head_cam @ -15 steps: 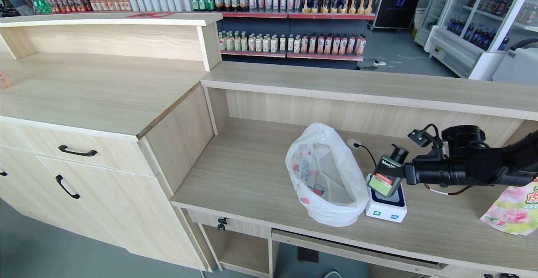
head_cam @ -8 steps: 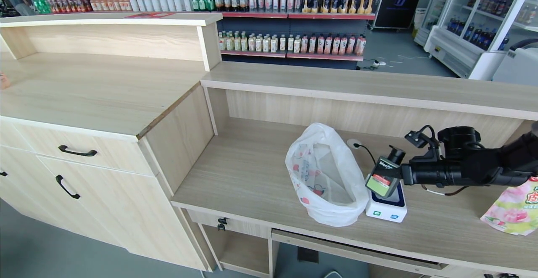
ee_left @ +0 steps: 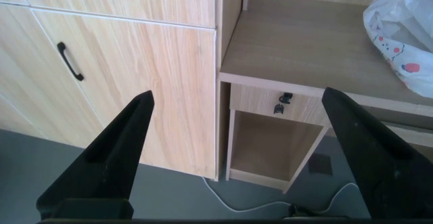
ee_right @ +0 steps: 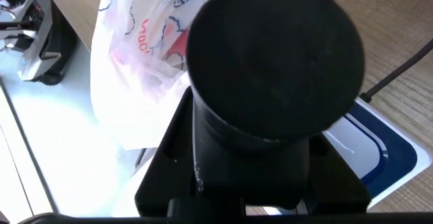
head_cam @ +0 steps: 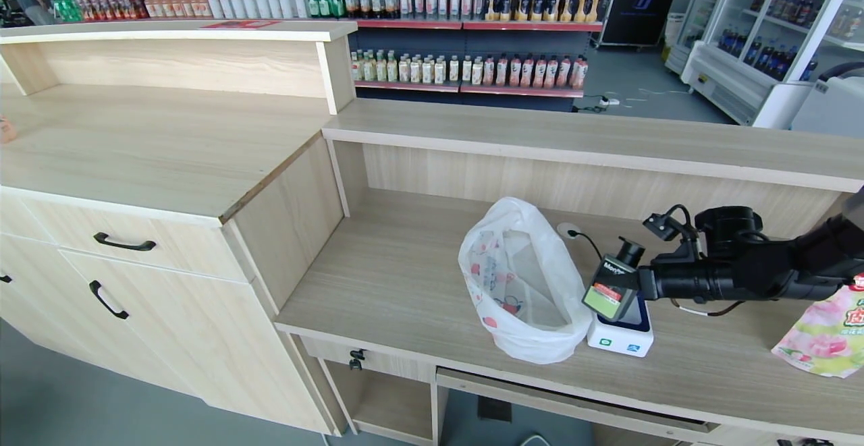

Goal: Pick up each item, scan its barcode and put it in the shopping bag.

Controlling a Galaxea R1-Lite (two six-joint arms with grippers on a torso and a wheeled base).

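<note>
Grips a small bottle [head_cam: 609,291] tight in the right gripper [head_cam: 626,283], black cap up and away, green and red label out front. Hangs it just over the white and blue scanner [head_cam: 619,342], not touching, right beside the shopping bag [head_cam: 523,284]. Has slid a little toward the bag over the last second, and a tiny bit down. Looks like the beep part is over, or close to it. Probably needs only a short trip sideways now, to get over the open top of the bag and let go. Might bump the soft bag edge and fold it shut, so better to go in from above.

Holds the left gripper [ee_left: 238,95] low by the front of the desk [head_cam: 405,277], with its black fingers [ee_left: 111,160] wide apart and nothing between them.

Rests bag and scanner on that pale wood desk. Leaves a pink pouch [head_cam: 823,331] lying at the far right of it, well apart from the bag, likely next in line. Behind the counter: red shelves [head_cam: 466,88] full of drink bottles, and glass fridges [head_cam: 776,21] off to the right.
</note>
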